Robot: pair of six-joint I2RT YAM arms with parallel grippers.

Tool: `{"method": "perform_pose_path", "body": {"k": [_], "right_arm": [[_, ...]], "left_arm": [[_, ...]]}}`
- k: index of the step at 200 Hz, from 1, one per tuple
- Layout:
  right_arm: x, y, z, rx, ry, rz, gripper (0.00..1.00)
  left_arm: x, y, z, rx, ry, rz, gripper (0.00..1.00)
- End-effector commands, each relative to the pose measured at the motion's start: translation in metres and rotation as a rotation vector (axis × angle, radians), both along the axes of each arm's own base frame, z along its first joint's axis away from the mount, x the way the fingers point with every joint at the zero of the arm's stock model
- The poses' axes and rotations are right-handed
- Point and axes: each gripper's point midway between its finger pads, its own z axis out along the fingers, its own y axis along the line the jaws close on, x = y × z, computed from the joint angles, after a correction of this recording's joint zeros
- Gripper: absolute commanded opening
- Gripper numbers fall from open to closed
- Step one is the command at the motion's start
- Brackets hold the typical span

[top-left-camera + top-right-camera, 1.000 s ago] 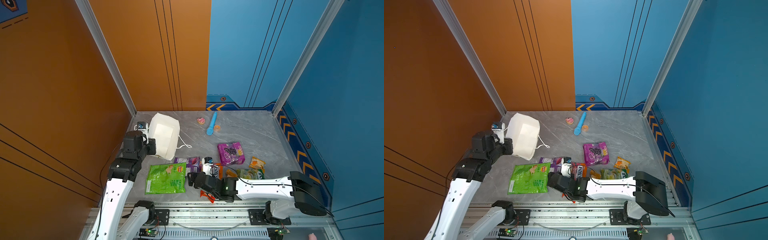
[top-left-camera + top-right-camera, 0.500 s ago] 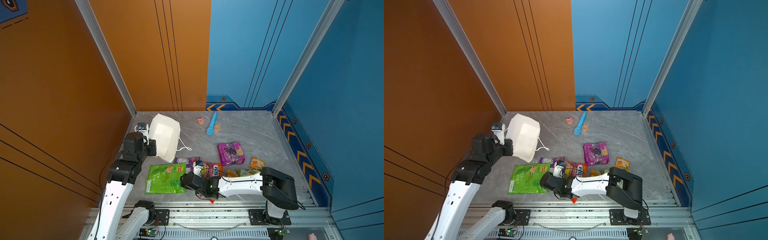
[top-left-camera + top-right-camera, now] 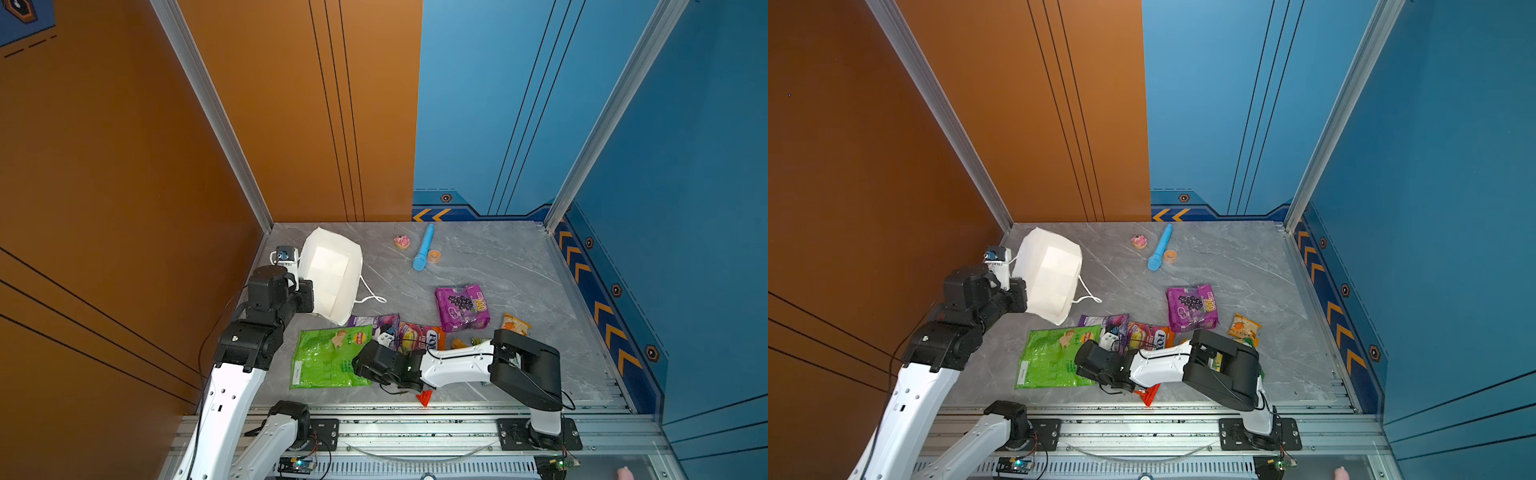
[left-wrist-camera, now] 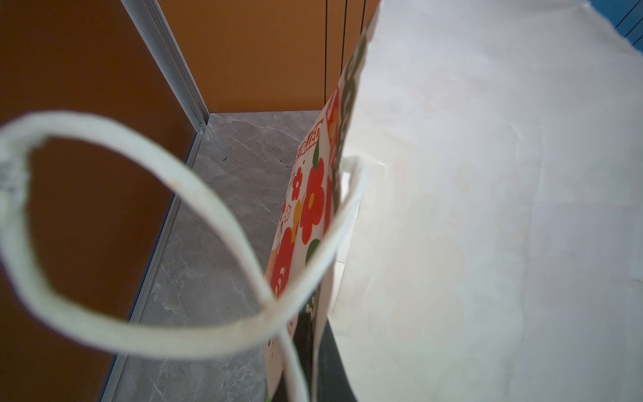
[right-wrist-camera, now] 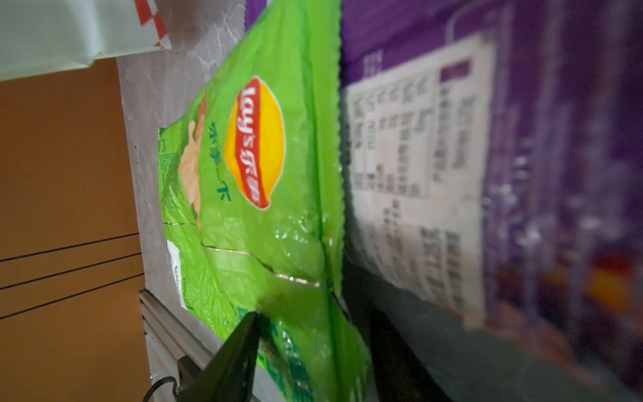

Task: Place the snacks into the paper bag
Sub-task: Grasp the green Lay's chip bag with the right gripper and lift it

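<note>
Pinches the side rim of the white paper bag with red flower prints and white cord handles [image 3: 332, 274] with the left gripper [image 3: 311, 300], fingers squeezed tight on the paper. Holds the paper bag tipped over near the back left corner of the grey marble table [image 3: 498, 266], mouth wide open in both top views. Shows red flowers and some red letters on the outside in the left wrist view, too bent to read, with a looped white cord handle [image 4: 208, 195] close in front.

Reaches low across the middle with the right gripper [image 5: 315, 323], fingers partly apart, one on each side of an edge of the big green crinkly chip bag [image 3: 324, 357]. Not squeezing it yet. Reads "Lay's" on a red and yellow badge on that green chip bag, flat on the table just beside the paper bag.

Right next to it, a purple plastic packet [image 5: 417, 174] with a white label of tiny print, too blurry to read. Reads "FOX" on an orange and purple packet [image 3: 1156, 338], and "100" beside grapes on a fat purple pack [image 3: 462, 306]. Near those, a small orange packet [image 3: 515, 324].

Far back, well apart: a blue plastic tube [image 3: 424, 247] and a small pink cake toy [image 3: 402, 241].
</note>
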Motion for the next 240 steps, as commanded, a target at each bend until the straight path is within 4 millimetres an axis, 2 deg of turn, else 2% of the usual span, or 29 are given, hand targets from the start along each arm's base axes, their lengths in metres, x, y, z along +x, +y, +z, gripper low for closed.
{"method": "perform_pose_path", "body": {"k": [1,30,48,68,100,139,181,240], "right_arm": [[0.000,0.005,-0.004,0.042,0.040,-0.006,0.44],[0.002,0.005,0.002,0.095,0.031,-0.017,0.16],[0.004,0.004,0.010,0.127,0.021,-0.018,0.06],[0.003,0.003,0.023,0.138,-0.010,-0.004,0.01],[0.000,0.000,0.051,0.143,-0.086,0.019,0.00],[0.000,-0.012,0.110,0.116,-0.266,0.058,0.00],[0.005,-0.034,0.167,0.096,-0.428,0.072,0.00],[0.022,-0.084,0.235,0.001,-0.632,0.066,0.00]], "left_arm": [[0.001,0.000,-0.002,-0.007,-0.006,0.013,0.00],[0.002,0.001,-0.004,-0.008,0.006,0.022,0.00],[0.003,0.001,-0.006,-0.010,0.016,0.024,0.00],[0.004,0.004,-0.007,-0.013,0.022,0.045,0.00],[0.006,0.013,-0.010,-0.021,0.041,0.105,0.00],[0.008,0.019,-0.014,-0.043,0.069,0.148,0.00],[0.009,0.023,-0.016,-0.053,0.079,0.167,0.00],[0.012,0.025,-0.021,-0.065,0.112,0.180,0.00]]}}
